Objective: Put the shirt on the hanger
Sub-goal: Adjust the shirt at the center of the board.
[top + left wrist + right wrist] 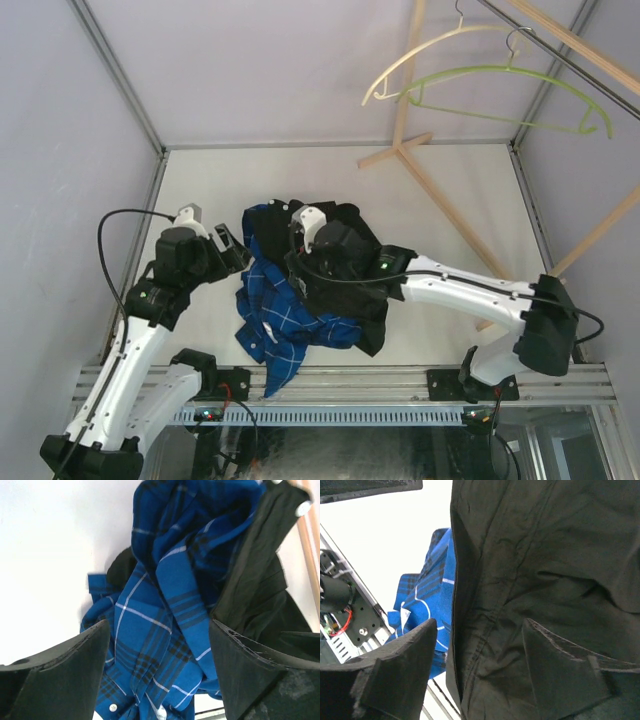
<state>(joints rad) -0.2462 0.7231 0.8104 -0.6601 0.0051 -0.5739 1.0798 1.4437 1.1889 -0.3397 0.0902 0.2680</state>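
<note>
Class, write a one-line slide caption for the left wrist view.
Open left tool poised over the blue plaid shirt, black shirt bunched beside it.

I work in a lab test cell: white panels (300, 70) in aluminium framing (118, 75) enclose my desk (200, 180), a slotted rail (350, 380) along its near edge.

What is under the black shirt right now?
Beneath the black shirt, the blue plaid shirt sticks out at the left and near edges. How far it runs underneath, or whether anything else lies there, is hidden by the cloth and the right arm.
</note>
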